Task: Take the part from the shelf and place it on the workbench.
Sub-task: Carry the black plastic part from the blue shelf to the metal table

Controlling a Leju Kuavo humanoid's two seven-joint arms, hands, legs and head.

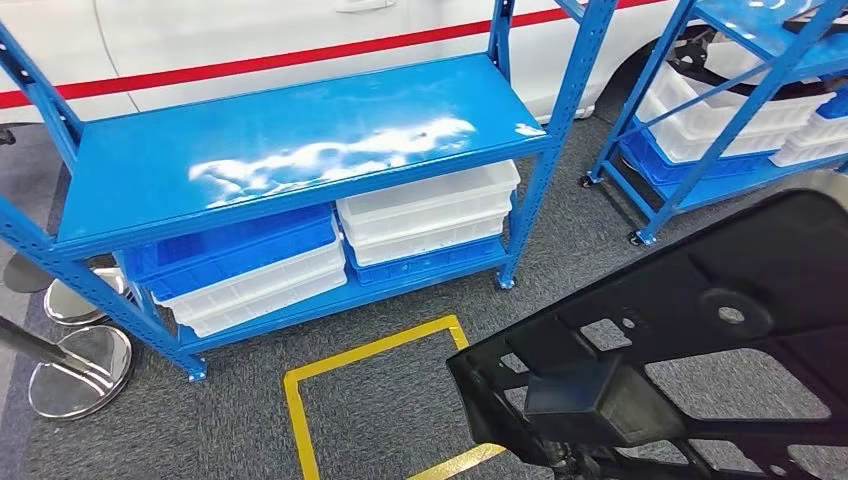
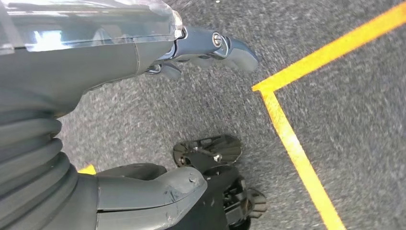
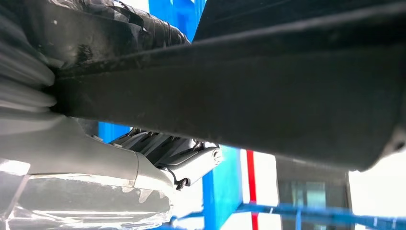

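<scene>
From my head view the biggest thing is the white car [image 1: 250, 30] with a red stripe across 10 to 1 o'clock, behind everything. In front of it stands the blue shelf [image 1: 300, 140], its top deck bare and glossy, filling 9 to 1 o'clock; under that deck sit white bins [image 1: 430, 210] stacked beside a blue bin [image 1: 240, 245] that rests on more white ones. A second blue rack [image 1: 720, 110] at 2 o'clock carries more white crates [image 1: 700, 120] and rolls on casters. Grey carpet [image 1: 400, 400] covers the floor, with a yellow tape square [image 1: 375, 350] at 6 o'clock, just ahead of the shelf's foot. Chrome round bases [image 1: 75, 365] lie at 8 o'clock, beside the shelf leg. The part [image 1: 700, 330] is a big black plastic frame, flat, ribbed, with cut-out windows, a round boss and a boxy block on it; it sits at 4 to 5 o'clock, off the shelf, raised over the carpet and overlapping the tape corner. In the right wrist view my right hand [image 3: 163, 153] grasps the part [image 3: 249, 86], a dark bar lying across the fingers. In the left wrist view my left hand [image 2: 201, 48] hangs over carpet, nothing in it, fingers loosely apart, thumb separate, near the tape line [image 2: 292, 139].
</scene>
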